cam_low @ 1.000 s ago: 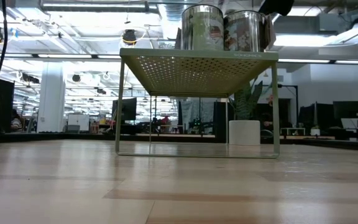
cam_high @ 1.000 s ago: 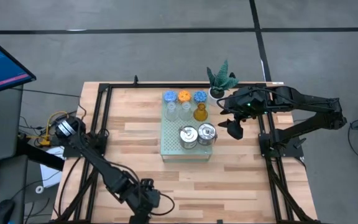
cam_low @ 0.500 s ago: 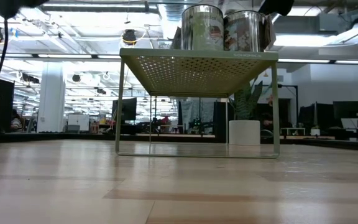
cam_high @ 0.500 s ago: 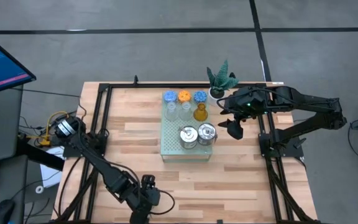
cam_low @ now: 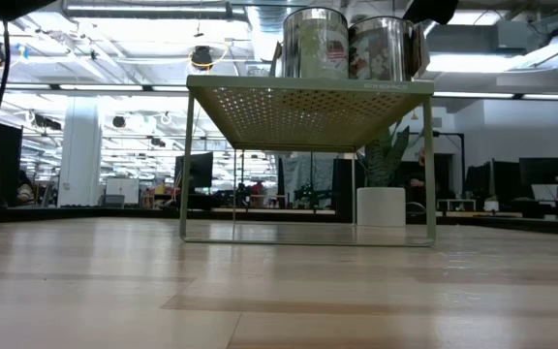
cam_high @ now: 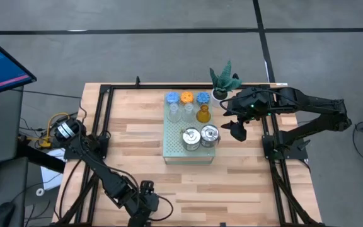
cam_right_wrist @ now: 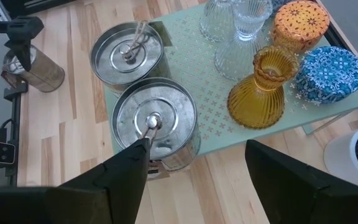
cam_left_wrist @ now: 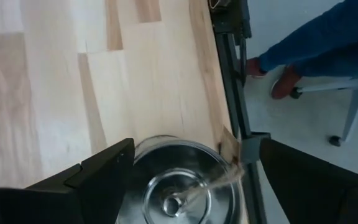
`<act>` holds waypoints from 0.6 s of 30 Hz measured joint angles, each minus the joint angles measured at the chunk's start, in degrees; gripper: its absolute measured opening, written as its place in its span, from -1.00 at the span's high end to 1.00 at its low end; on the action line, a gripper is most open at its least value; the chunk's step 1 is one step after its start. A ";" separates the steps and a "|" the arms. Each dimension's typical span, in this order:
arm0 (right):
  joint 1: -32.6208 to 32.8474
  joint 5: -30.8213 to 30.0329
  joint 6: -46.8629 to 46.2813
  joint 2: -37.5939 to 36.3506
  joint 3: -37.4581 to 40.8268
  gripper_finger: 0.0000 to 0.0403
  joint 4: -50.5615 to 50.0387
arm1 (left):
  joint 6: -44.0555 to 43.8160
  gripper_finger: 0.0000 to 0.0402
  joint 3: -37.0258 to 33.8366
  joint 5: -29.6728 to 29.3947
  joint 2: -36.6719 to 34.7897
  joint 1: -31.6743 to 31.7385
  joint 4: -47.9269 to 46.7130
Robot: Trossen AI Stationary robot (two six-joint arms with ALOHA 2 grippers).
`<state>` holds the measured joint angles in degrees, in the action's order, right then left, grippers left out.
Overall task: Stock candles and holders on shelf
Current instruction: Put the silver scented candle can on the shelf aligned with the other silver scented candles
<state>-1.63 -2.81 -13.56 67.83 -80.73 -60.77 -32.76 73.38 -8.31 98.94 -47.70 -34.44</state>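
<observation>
The mint-green shelf (cam_high: 176,150) stands mid-table. On it are two blue candles (cam_high: 172,98) (cam_high: 203,98), one orange candle (cam_high: 187,97), two clear glass cups (cam_high: 174,113) (cam_high: 188,112), an amber cup (cam_high: 203,115) and two silver tins (cam_high: 191,138) (cam_high: 210,135). The third silver tin (cam_left_wrist: 185,186) stands on the table at its near edge. My left gripper (cam_left_wrist: 194,149) is open over it, one finger on either side. In the high view this gripper (cam_high: 145,192) hides the tin. My right gripper (cam_high: 237,130) is open and empty, right of the shelf, above the table. My left gripper comes at the third tin from above, its fingers on either side of the round wall. One finger (cam_left_wrist: 114,165) stands right beside the tin's rim (cam_left_wrist: 138,155); the other is a little apart. I cannot tell whether it touches the tin.
A green plant in a white pot (cam_high: 222,83) stands behind the shelf's right corner. Black frame rails (cam_high: 101,126) run along the table's sides and near edge (cam_left_wrist: 232,68). A person's legs (cam_left_wrist: 316,37) show past the near edge. A monitor (cam_high: 2,63) stands at the left.
My left gripper has shifted a little at the table's near edge, ending slightly nearer that edge. The rest has kept still.
</observation>
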 joint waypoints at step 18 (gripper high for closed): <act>0.00 0.00 0.00 0.02 0.00 -0.27 0.00 | -2.68 -0.73 -6.58 6.35 0.00 -1.27 0.95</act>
<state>-1.63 -2.81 -13.56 67.85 -80.73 -60.77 -35.44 66.80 -1.95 98.94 -48.97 -33.50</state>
